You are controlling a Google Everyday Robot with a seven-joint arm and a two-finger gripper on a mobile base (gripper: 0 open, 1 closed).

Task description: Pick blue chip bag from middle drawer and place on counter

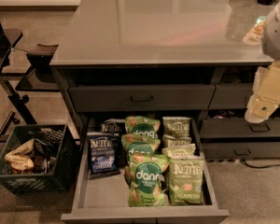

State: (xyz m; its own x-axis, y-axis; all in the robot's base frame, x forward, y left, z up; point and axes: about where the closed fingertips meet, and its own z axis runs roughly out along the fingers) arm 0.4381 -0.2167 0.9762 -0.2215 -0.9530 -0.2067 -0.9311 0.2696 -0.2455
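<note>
The middle drawer [102, 197] is pulled open below the counter [163, 22]. A blue chip bag [103, 154] with white Kettle lettering stands at the drawer's left side, and a second one [113, 125] shows behind it. Green dang bags [147, 180] fill the middle row and green Kettle bags [185, 181] the right row. My gripper [263, 104] hangs at the right edge of the view, beside the counter's right front corner, well right of and above the drawer.
A shut shallower drawer with a dark bar handle [142, 98] sits above the open one. More shut drawers [245, 139] stand to the right. A dark crate [30, 160] with snack bags sits on the floor at left, under a black stand [9, 73].
</note>
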